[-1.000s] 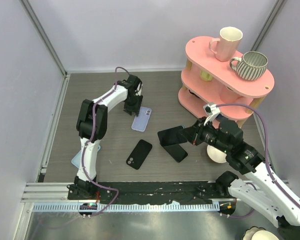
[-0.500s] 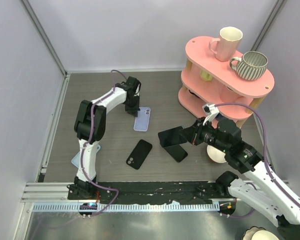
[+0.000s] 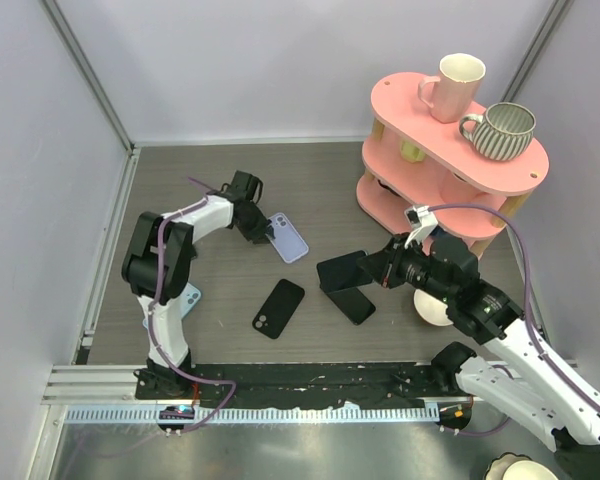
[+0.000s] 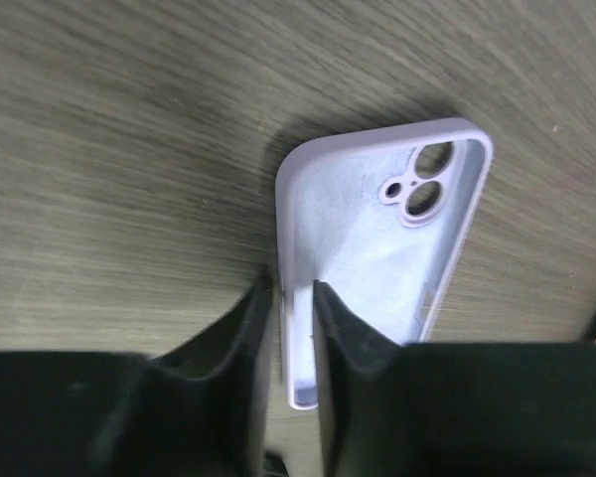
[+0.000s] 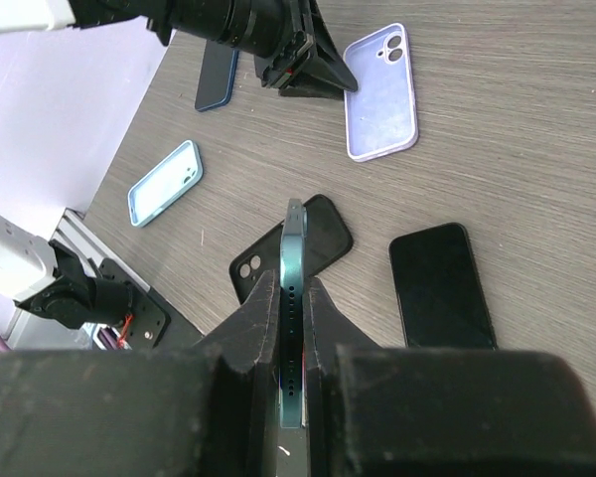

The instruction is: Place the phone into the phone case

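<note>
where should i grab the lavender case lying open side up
On the lavender case, pinch the thin long side wall, one finger inside, one outside, from above. It lies flat and open side up, so likely only that raised rim gives purchase.

Lilac case (image 4: 377,238) face-up — phone (image 3: 342,271) aloft, tilted

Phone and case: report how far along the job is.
Done: the right claw holds the phone edge-on, lifted above the table. In hand: the left claw is open astride one side wall of the lilac case, which lies open side up on the table. Left: the phone is apart from the case, so it must be brought over, lined up and pressed in.
</note>
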You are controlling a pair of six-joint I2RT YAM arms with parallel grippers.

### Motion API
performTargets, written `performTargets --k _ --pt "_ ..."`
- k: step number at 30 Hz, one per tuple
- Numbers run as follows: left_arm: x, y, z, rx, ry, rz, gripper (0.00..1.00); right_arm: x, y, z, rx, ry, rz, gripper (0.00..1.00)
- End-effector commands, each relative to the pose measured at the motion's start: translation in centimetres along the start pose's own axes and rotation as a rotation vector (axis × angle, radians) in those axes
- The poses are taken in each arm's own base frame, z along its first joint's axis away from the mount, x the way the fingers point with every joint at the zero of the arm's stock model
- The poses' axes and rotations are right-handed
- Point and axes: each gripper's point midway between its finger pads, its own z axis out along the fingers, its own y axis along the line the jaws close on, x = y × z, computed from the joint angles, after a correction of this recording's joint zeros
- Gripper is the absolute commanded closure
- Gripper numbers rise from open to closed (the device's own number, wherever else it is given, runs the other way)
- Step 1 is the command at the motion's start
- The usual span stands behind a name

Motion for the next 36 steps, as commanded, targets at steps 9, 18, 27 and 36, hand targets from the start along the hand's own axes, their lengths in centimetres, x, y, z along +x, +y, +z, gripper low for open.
performTargets --k 9,18,27,36 --pt "-0.3 -1.3 -3.9 0.129 -0.108 -0.13 0.21 -2.9 -0.7 3.0 0.041 -0.162 0.168 0.99" --pt "-6.1 -1.6 -5.6 0.162 -0.222 0.092 0.27 -3.6 -3.8 6.8 0.156 -0.319 0.366 0.99" --pt "-8.6 -3.4 -3.7 0.195 -0.142 0.228 0.54 -4.1 -3.5 11.3 0.223 -0.394 0.449 0.99" --pt "-5.8 -0.8 -0.8 0.126 -0.013 0.141 0.64 -4.6 -4.3 14.6 0.256 -0.467 0.521 0.99"
